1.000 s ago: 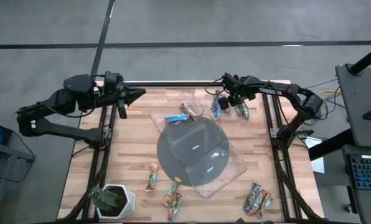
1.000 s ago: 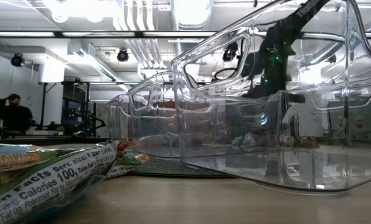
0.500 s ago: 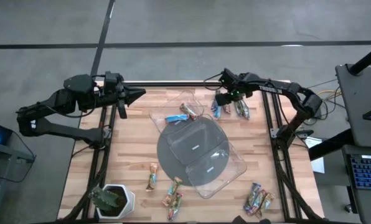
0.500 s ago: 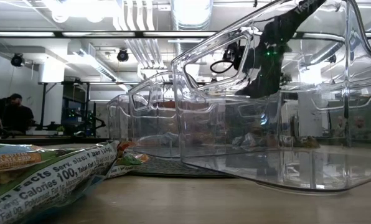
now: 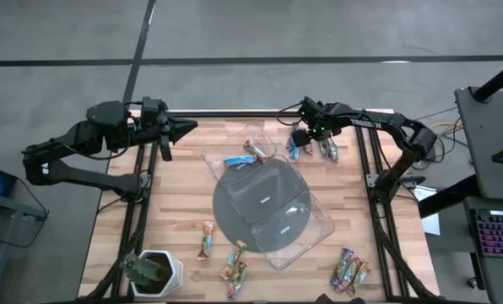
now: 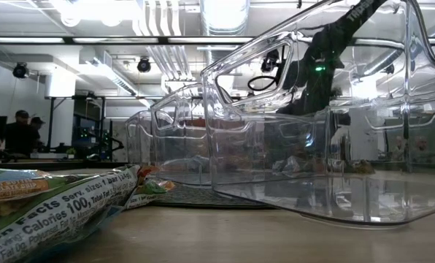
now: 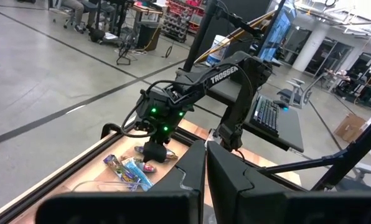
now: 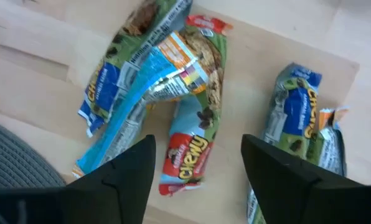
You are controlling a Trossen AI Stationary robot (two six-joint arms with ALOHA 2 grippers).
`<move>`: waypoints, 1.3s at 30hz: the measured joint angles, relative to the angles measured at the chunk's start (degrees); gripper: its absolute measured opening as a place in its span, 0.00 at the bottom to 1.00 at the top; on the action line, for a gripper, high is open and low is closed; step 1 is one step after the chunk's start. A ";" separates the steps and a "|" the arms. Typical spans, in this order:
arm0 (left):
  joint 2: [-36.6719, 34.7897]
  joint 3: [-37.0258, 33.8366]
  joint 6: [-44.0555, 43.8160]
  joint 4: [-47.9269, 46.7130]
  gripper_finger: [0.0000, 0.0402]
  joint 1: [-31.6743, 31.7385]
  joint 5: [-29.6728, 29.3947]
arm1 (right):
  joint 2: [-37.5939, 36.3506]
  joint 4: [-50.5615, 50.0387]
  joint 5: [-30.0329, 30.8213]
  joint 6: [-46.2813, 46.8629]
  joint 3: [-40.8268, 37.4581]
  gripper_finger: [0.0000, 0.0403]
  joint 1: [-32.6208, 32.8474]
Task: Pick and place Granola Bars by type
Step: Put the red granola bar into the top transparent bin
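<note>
2 bars (image 5: 244, 154) already in the clear tray (image 5: 235, 156) just beyond the grey disc (image 5: 260, 203); most granola bars unsorted. Loose heaps remaining: a cluster (image 8: 167, 81) past the disc's far right, more (image 5: 222, 253) on its near side, another pile (image 5: 349, 272) toward the near right. Right gripper (image 8: 198, 165) hovering over the far cluster, fingers spread, nothing pinched. Left gripper (image 5: 184, 129) parked beyond the disc's far left, fingers pressed together.
</note>
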 joint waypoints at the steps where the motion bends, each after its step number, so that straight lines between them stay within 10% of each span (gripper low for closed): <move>1: 0.00 0.00 -0.02 0.00 0.00 0.00 0.00 | 0.00 0.28 0.00 0.00 -0.23 0.57 0.00; 29: -0.02 0.00 -0.97 0.06 0.00 0.00 0.00 | 8.48 6.99 -1.38 2.88 -1.80 0.55 0.65; 39: -0.02 0.00 -1.00 0.04 0.00 0.00 0.00 | 8.85 7.85 -1.30 2.40 -1.05 0.33 0.63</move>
